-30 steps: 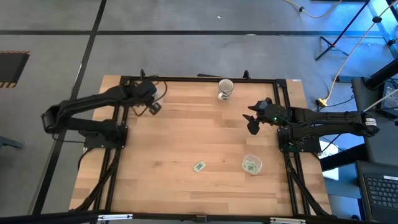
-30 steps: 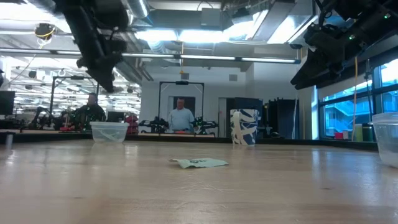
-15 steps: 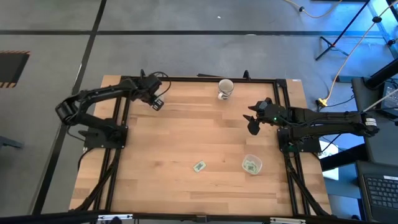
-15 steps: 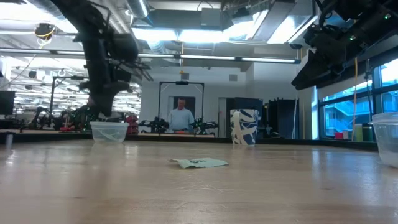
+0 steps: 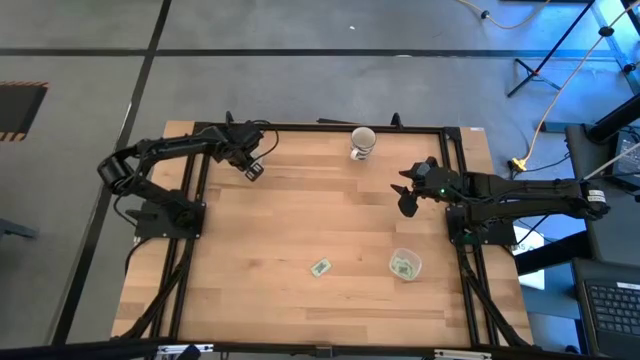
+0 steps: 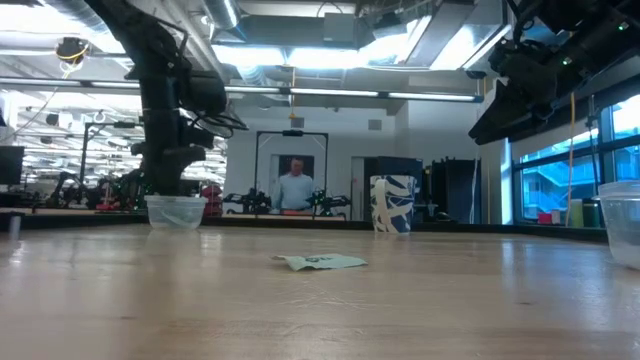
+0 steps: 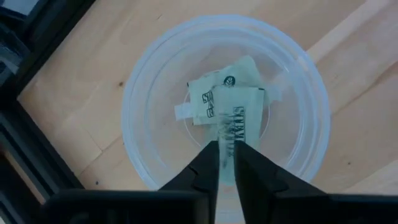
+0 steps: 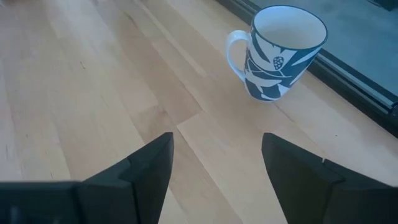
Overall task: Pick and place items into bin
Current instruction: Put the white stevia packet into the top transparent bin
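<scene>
Hovering over the clear bin (image 7: pixel 224 102), the left end effector (image 7: pixel 225 163) is pinched on a green packet (image 7: pixel 231 127) for release; the right end effector (image 8: pixel 214 163) is held wide.

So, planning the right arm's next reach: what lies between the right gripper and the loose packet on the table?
In the high view, only bare wood separates the right gripper from the packet.
</scene>
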